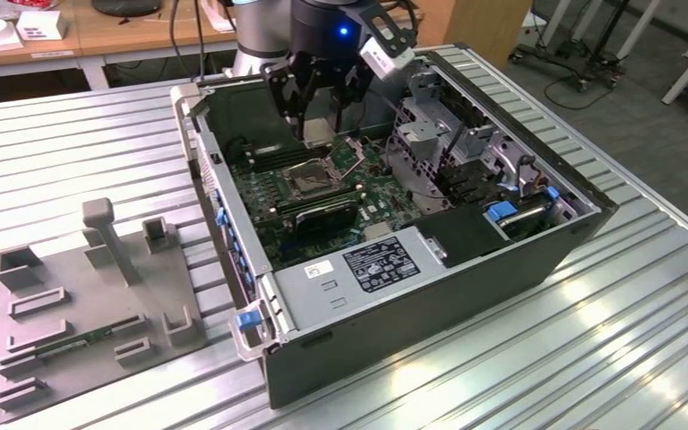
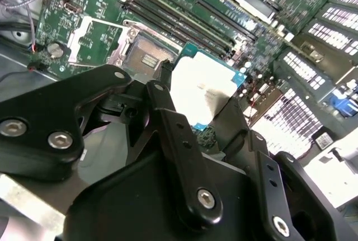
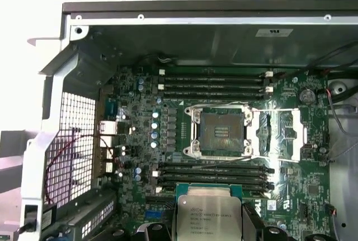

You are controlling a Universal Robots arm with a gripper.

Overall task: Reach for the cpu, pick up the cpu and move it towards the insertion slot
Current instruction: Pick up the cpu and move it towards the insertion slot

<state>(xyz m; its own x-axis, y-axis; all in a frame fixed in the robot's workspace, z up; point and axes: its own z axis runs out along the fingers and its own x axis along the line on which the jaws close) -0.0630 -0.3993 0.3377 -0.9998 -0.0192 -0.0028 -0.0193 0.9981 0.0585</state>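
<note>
- Above the open computer case [image 1: 320, 296] on the desk [image 1: 69, 143], in the exterior view: pincer [image 1: 316, 125] pinching the cpu [image 1: 318, 133], chip largely in view between the fingers.
- Seen plainly in the second wrist view: cpu [image 2: 204, 90] clamped at its edges, lower part hidden.
- Cut off at the edge in the first wrist view: cpu [image 3: 208, 217], apart from the uncovered insertion slot [image 3: 222, 132].

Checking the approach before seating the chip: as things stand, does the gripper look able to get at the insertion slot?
Probably yes. The gripper holds the cpu above the motherboard, and the insertion slot lies open, its silver frame swung aside, with nothing on it. The memory slots between them sit low, so the way looks free.
</note>
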